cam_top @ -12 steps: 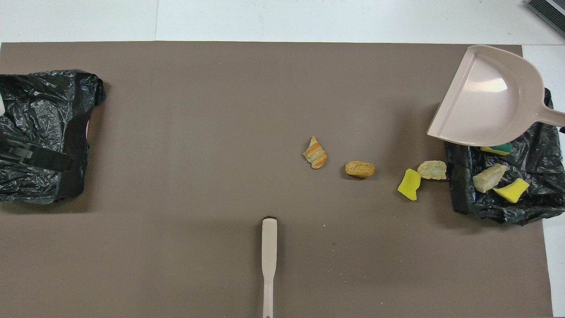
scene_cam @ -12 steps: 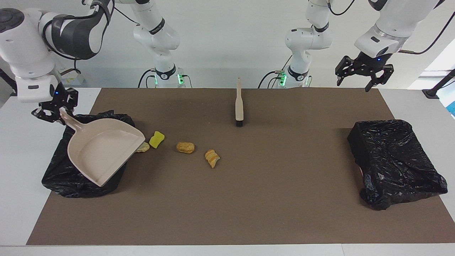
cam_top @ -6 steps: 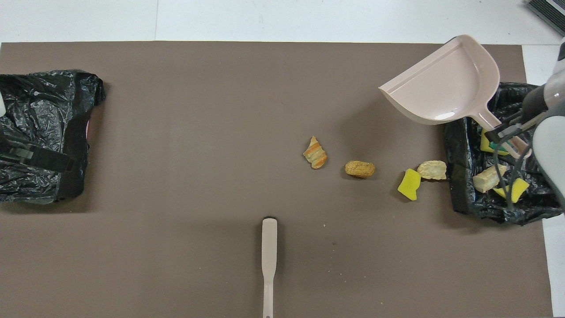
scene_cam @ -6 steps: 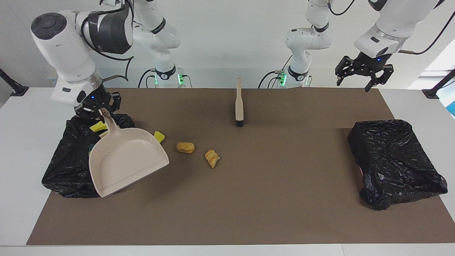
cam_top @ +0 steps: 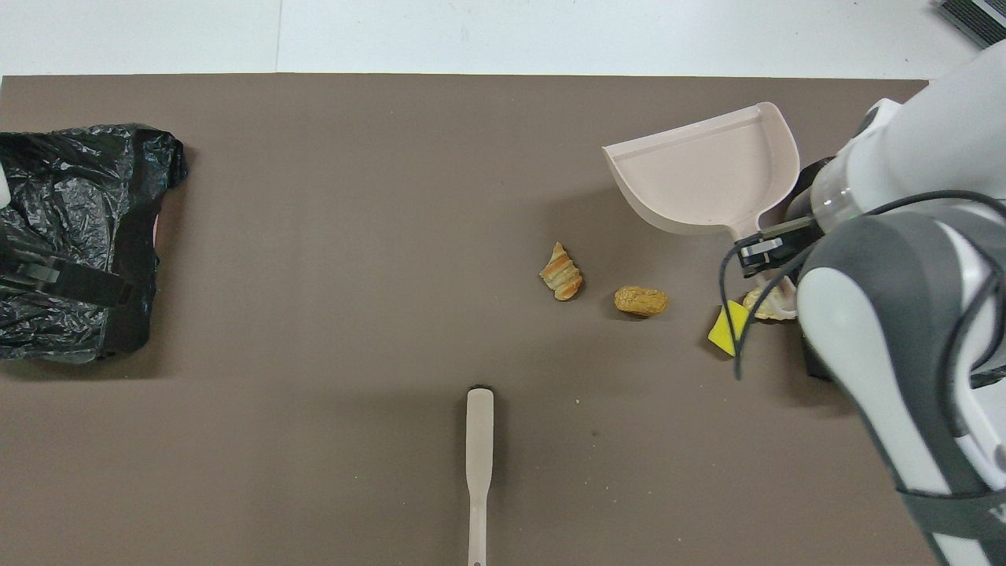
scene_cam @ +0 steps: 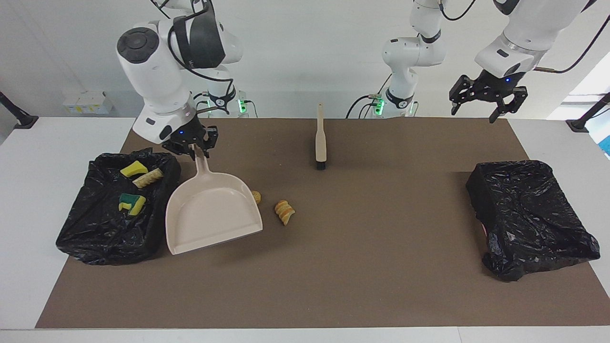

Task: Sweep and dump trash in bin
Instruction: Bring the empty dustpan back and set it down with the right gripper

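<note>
Brush lies nearest the robots, mid-table, untouched, long axis running from the robots outward, bristle end away from them.

Right gripper is clenched on the handle of the dustpan, beside the bin at the right arm's end. Pan hangs from the jaws with its mouth pointing away from the robots, empty, lip high over the mat.

Trash: three pieces rest in that bin, a yellow scrap, a tan lump and a green-backed sponge. Four remain on the mat: yellow scrap and pale lump just below the jaws, peanut-shaped lump and striped lump off toward mid-table.

Left gripper waits, released, high at its own end over the mat edge near the second bin.

Judgement: loose pieces lie toward the brush from the pan, so the left arm would fetch the brush.
</note>
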Controlling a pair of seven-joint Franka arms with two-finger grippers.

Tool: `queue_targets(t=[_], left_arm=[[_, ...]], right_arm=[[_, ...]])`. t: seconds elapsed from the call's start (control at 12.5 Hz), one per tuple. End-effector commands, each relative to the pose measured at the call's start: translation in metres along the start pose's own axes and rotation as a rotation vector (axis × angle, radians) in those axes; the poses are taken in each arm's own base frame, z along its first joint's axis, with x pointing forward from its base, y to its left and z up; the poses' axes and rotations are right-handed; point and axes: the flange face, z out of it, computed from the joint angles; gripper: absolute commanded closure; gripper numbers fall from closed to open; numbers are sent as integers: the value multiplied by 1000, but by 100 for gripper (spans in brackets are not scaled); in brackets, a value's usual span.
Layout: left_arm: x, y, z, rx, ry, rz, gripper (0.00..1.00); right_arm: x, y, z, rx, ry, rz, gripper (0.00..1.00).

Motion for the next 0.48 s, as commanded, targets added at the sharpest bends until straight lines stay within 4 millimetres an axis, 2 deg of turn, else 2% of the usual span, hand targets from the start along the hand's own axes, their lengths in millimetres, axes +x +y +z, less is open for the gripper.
queue_targets(t=[0.0,0.24,0.4], left_arm=[[-8,-2,0,19,-4,1,0],[-7,-1,-1,19,1,1,0],[-7,-2,-1,20,-1,-1,0]], right_arm=[[-2,-68,8,18,41,72,100],[1,-158,36,33,65,152,100],[4,-192,52,46,77,178,100]])
